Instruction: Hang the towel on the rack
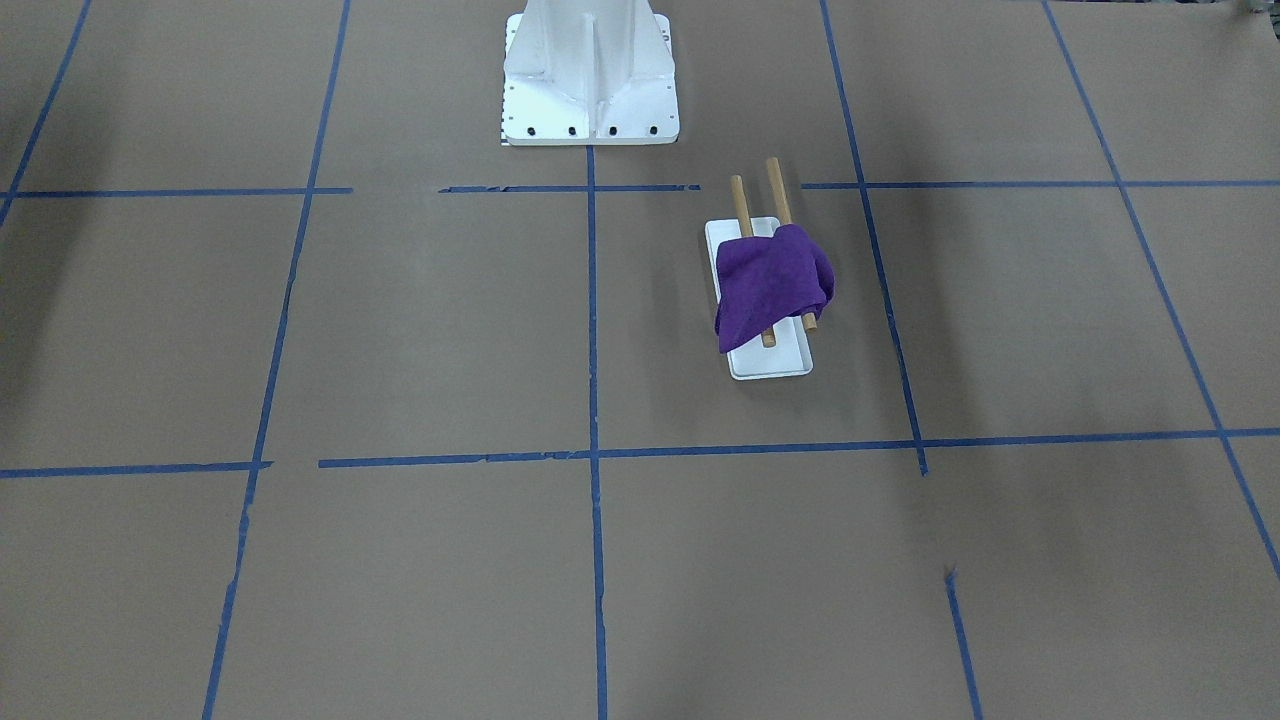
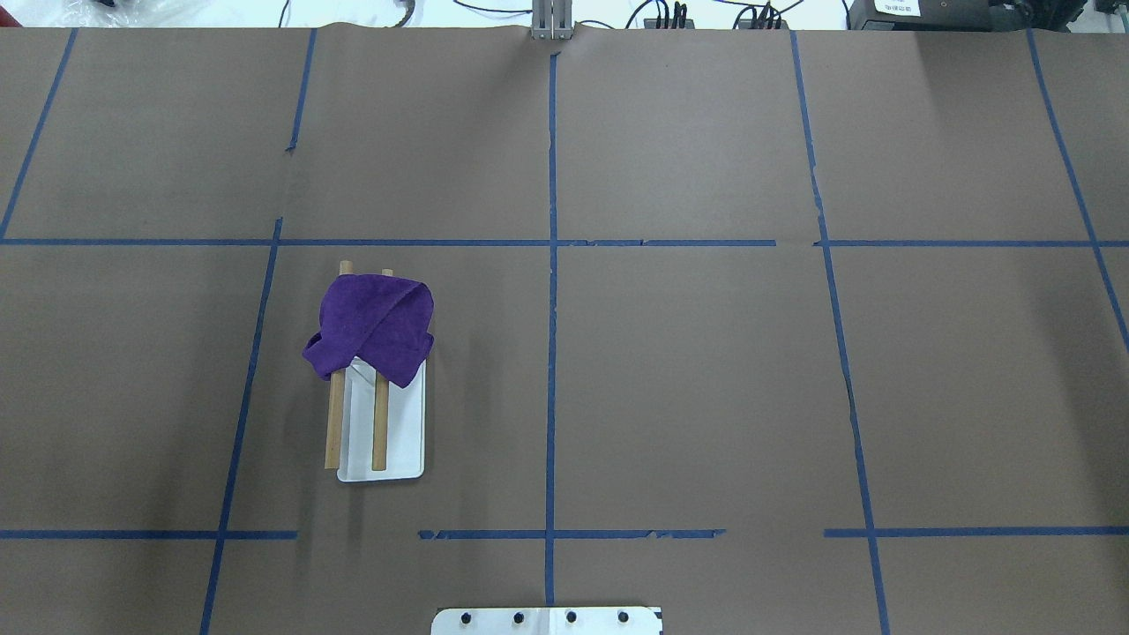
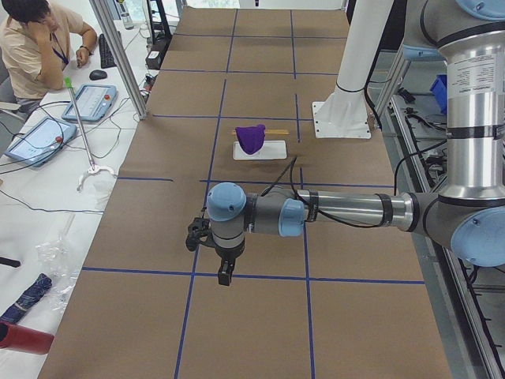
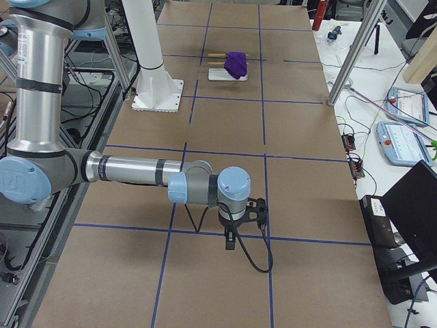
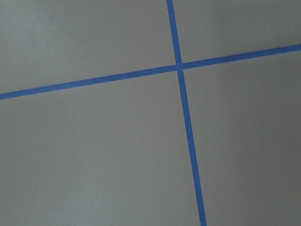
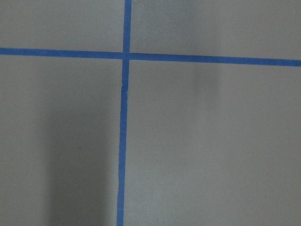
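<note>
A purple towel (image 1: 770,285) lies draped over both wooden dowels (image 1: 741,205) of the rack, bunched at the end away from the robot. The rack's white base (image 1: 770,362) sits under it. The towel (image 2: 370,326) and rack base (image 2: 397,432) show left of centre in the overhead view. My left gripper (image 3: 225,272) hangs over bare table far from the rack, and I cannot tell if it is open or shut. My right gripper (image 4: 230,239) hangs at the opposite table end, and I cannot tell its state either. Both wrist views show only brown paper and blue tape.
The white robot pedestal (image 1: 590,80) stands behind the rack. Blue tape lines grid the brown paper. An operator (image 3: 35,47) sits beside the table with tablets (image 3: 88,101) and cables. A metal pole (image 4: 351,51) stands at the table edge.
</note>
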